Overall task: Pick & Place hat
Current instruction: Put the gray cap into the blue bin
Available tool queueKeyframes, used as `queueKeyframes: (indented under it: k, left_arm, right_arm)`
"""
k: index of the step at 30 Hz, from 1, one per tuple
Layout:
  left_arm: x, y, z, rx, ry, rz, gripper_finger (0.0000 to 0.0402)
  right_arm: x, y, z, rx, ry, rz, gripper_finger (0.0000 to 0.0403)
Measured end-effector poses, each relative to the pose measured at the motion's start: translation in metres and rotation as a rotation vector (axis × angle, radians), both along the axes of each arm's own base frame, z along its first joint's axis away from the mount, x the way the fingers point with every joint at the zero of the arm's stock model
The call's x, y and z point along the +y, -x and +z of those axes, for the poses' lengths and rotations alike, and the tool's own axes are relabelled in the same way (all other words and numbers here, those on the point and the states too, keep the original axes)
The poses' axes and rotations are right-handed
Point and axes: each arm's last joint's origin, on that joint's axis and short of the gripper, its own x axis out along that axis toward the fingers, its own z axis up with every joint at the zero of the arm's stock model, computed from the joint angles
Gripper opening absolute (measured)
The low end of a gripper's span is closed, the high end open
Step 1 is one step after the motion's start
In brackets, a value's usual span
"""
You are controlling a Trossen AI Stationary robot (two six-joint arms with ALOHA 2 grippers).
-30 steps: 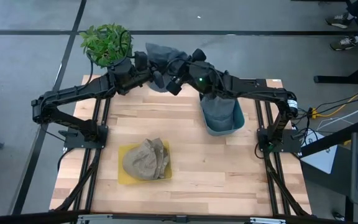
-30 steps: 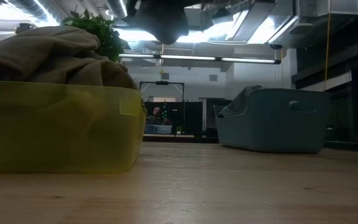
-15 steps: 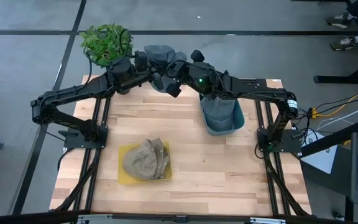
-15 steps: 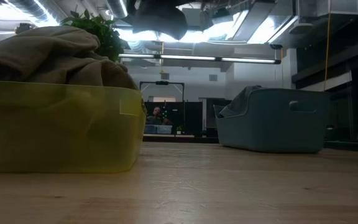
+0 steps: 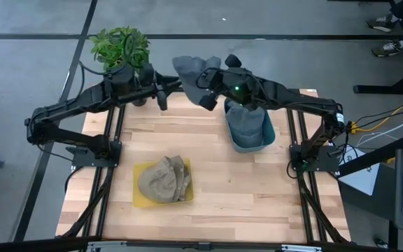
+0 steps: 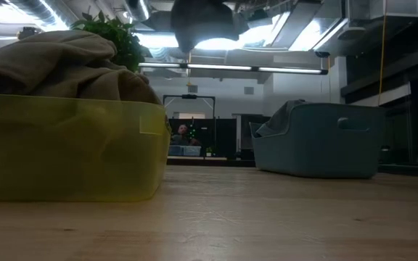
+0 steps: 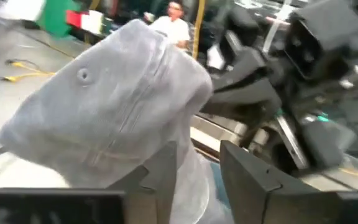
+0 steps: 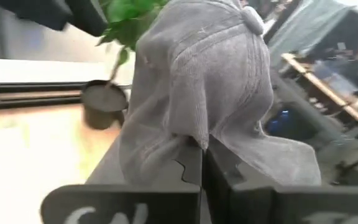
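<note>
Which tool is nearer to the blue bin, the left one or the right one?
Right. The right tool, shut on the grey hat, is high above the table, up and to the left of the blue bin. The left tool is farther away, near the plant.

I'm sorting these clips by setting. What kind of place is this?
Probably an open robotics lab or workshop. A wooden table stands on a bare grey floor, exposed ducts and strip lights run across the ceiling, and cables trail beside the rig.
</note>
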Motion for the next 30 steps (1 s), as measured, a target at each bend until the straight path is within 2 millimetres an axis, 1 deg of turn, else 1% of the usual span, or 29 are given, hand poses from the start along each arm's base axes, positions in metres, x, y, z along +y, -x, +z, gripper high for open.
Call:
queueKeyframes:
  k: [3,7,14,18,30]
  left_arm:
    - [-0.004,0.006,0.001,0.019,-0.003,-0.051,0.0136]
    - [-0.008,0.016,0.003,0.044,-0.030,-0.078,0.0151]
    - [-0.011,0.025,0.001,0.091,-0.036,-0.075,0.0152]
    - [-0.011,0.025,-0.001,0.112,-0.033,-0.076,0.0150]
    - [-0.011,0.025,-0.003,0.128,-0.027,-0.077,0.0148]
  right_arm:
    - [0.004,0.013,0.005,-0.003,-0.070,0.057,0.0002]
    - [0.010,0.040,0.013,-0.004,-0.200,0.097,0.0002]
    - [0.025,0.082,0.020,0.022,-0.365,0.076,0.0001]
    - [0.034,0.099,0.019,0.062,-0.439,0.048,0.0001]
    - [0.062,0.142,0.019,0.163,-0.464,-0.007,0.0004]
